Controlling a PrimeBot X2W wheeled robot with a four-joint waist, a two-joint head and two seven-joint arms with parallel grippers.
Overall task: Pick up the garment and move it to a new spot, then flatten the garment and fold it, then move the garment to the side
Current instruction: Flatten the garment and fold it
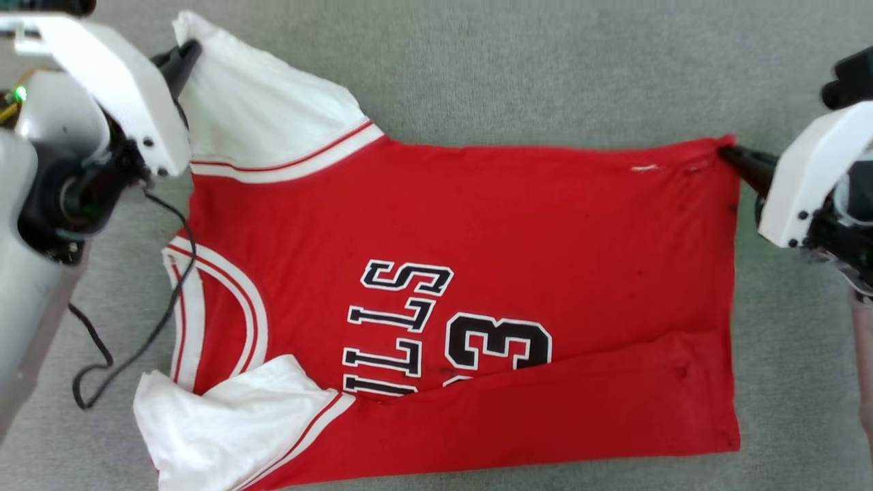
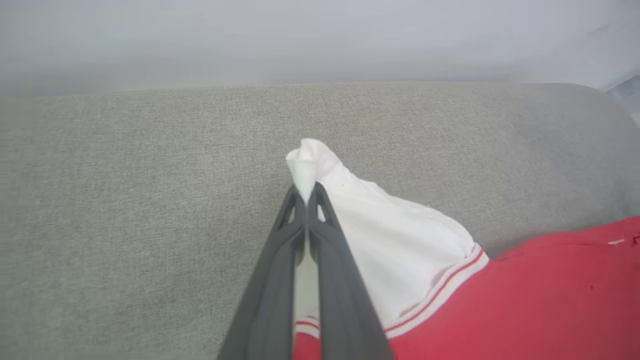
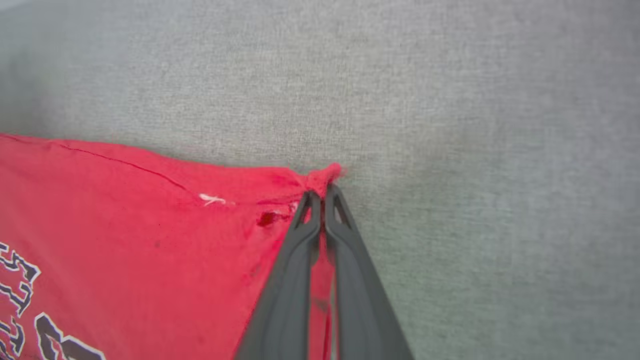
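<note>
The garment (image 1: 477, 225) is a red jersey T-shirt with white sleeves and black-and-white lettering, spread sideways across a grey fabric surface, its near long edge folded over the chest print. My left gripper (image 1: 189, 49) is shut on the tip of the far white sleeve (image 2: 400, 240); the wrist view shows the cloth pinched between its fingertips, with the left gripper (image 2: 305, 192) pressed tight. My right gripper (image 1: 726, 151) is shut on the far hem corner of the garment (image 3: 150, 240), red cloth bunching past the right gripper (image 3: 322, 192).
The grey fabric surface (image 1: 545, 68) extends beyond the shirt on all sides. A black cable (image 1: 157, 307) loops from my left arm down beside the collar. The surface's rounded far edge (image 2: 320, 87) shows ahead of the left gripper.
</note>
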